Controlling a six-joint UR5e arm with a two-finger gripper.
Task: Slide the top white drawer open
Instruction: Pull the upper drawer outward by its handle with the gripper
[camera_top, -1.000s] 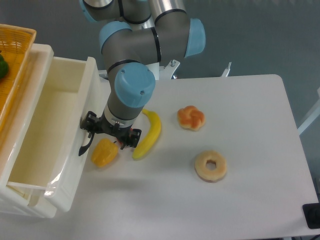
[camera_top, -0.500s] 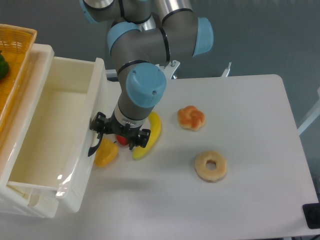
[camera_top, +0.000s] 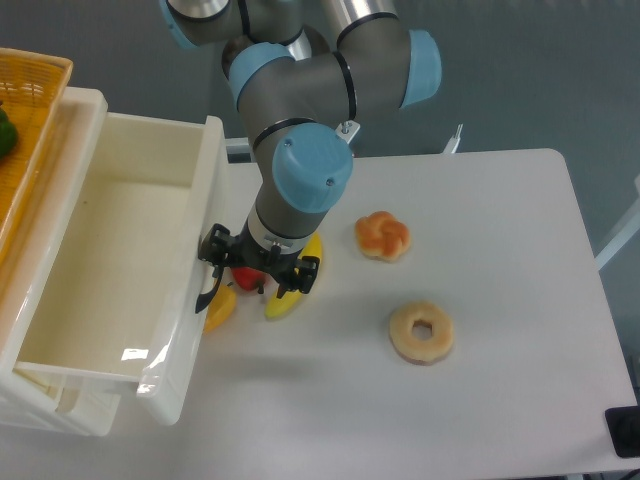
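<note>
The top white drawer (camera_top: 110, 280) is a deep glossy tray pulled far out to the right from the cabinet at the left, and it looks empty. Its black curved handle (camera_top: 208, 292) shows on the front wall. My gripper (camera_top: 222, 270) sits right at that handle, under the blue wrist joint, and is fully open; the fingertips show below the wrist. The lower drawer shows only as a white edge (camera_top: 60, 415) beneath the tray.
An orange-yellow pepper (camera_top: 220, 308), a red fruit (camera_top: 246, 279) and a banana (camera_top: 296, 284) lie just under my wrist by the drawer front. A bun (camera_top: 383, 235) and a doughnut (camera_top: 421, 331) lie to the right. A yellow wicker basket (camera_top: 25, 130) sits on the cabinet.
My gripper has moved right with the handle, and the top drawer has slid further out, its front wall now covering part of the pepper.
</note>
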